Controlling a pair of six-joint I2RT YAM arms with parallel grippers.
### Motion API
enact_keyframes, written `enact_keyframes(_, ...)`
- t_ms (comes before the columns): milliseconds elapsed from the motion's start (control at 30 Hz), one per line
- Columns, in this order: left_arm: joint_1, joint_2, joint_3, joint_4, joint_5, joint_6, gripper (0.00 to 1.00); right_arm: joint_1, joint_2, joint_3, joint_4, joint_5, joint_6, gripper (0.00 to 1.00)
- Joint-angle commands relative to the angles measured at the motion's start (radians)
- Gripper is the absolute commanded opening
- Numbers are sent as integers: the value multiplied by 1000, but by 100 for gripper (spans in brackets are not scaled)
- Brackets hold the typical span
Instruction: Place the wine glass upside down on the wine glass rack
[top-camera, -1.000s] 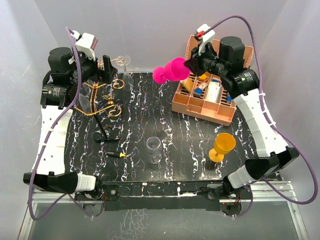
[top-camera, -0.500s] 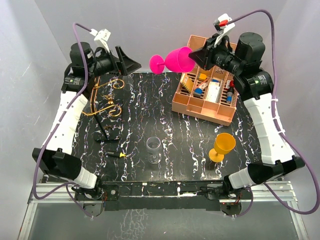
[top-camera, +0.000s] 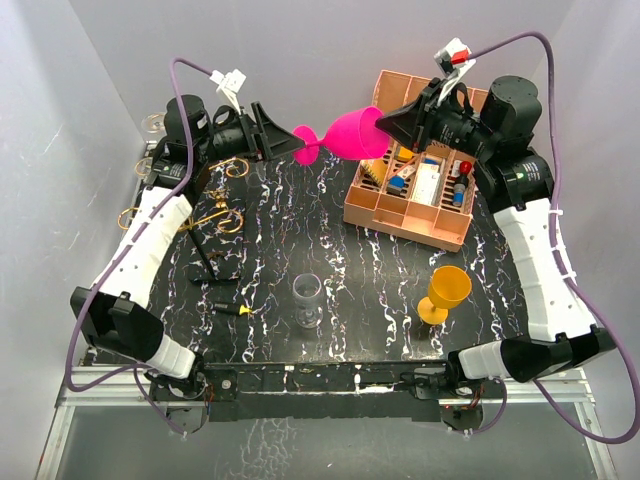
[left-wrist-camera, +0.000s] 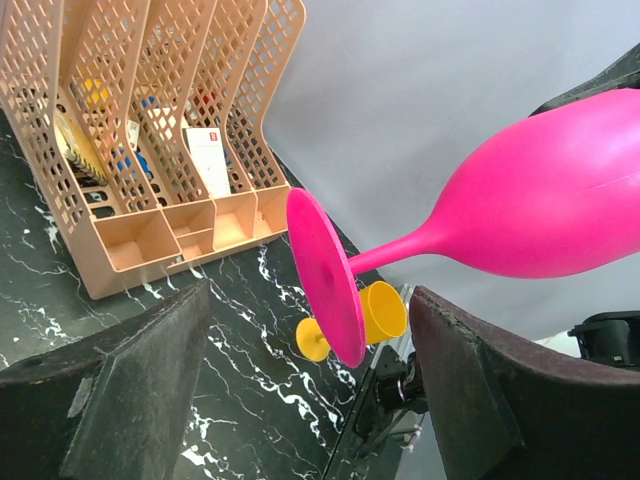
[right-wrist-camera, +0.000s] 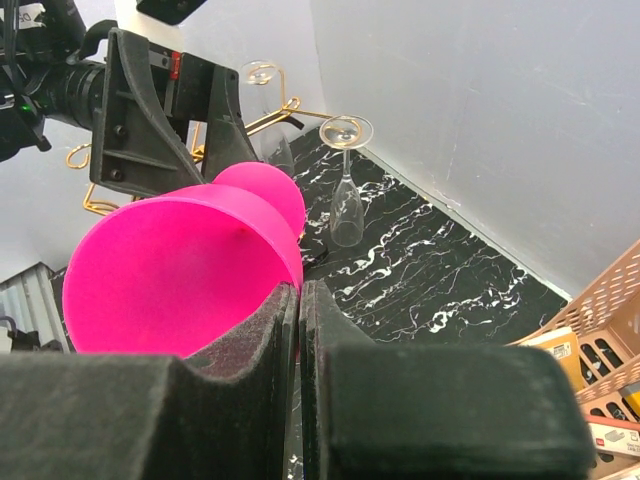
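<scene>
A pink wine glass is held level above the worktop's far edge, rim pinched by the right arm's fingers. Its stem points left; its foot is flanked, untouched, by the left arm's fingers, spread wide, near the gold rack.

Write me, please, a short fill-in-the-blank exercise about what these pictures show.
1. The right gripper has its jaws shut on the rim of the ____ wine glass.
2. The left gripper has its jaws ____, with the glass's foot between them in its wrist view.
3. The yellow goblet stands ____, foot down, on the table.
Missing words: pink; open; upright.
</scene>
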Motion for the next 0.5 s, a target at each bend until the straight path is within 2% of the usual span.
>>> enact_keyframes(0, -22, -16, 25, 28, 2, -7, 75, -5, -30, 15, 69, -22, 6, 8)
enact_keyframes(200, -38, -9, 36, -4, -12, 28, 56, -5, -26, 6, 58, 9, -29, 8)
enact_keyframes(467, -49, 3, 45, -20, -19, 51, 39, -5, -16, -3, 49, 10, -50, 8)
